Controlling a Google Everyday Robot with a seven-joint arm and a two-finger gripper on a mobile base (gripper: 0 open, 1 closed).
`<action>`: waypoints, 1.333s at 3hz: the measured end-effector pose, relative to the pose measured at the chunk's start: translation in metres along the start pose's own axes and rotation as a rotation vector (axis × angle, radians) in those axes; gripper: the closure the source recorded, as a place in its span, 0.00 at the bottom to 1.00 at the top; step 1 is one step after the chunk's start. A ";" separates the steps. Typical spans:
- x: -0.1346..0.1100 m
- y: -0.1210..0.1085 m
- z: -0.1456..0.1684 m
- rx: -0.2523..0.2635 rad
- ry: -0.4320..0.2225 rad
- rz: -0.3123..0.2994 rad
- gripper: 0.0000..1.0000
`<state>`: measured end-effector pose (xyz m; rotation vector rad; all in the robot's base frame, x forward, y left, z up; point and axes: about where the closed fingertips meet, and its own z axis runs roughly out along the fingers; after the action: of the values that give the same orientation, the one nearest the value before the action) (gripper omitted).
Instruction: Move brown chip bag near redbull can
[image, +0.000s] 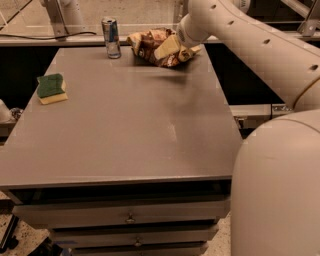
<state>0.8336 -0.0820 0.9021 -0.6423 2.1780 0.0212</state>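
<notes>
The brown chip bag (150, 46) is crumpled and lies at the far edge of the grey table (140, 130). My gripper (176, 49) comes in from the right at the end of the white arm and is open over the bag's right end. The wrist hides most of the fingers. The redbull can (110, 37) stands upright at the far edge, a short way left of the bag and apart from it.
A green-and-yellow sponge (51, 88) lies near the table's left edge. My white arm (260, 55) spans the right side and its large body (280, 190) fills the lower right. Drawers (130, 218) sit under the table front. A ledge runs behind the table.
</notes>
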 end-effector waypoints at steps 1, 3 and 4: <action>0.006 -0.005 -0.029 -0.104 -0.030 -0.011 0.00; 0.042 -0.017 -0.118 -0.214 -0.006 -0.260 0.00; 0.068 -0.037 -0.159 -0.279 0.011 -0.365 0.00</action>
<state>0.6995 -0.1811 0.9616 -1.1930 2.0543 0.1301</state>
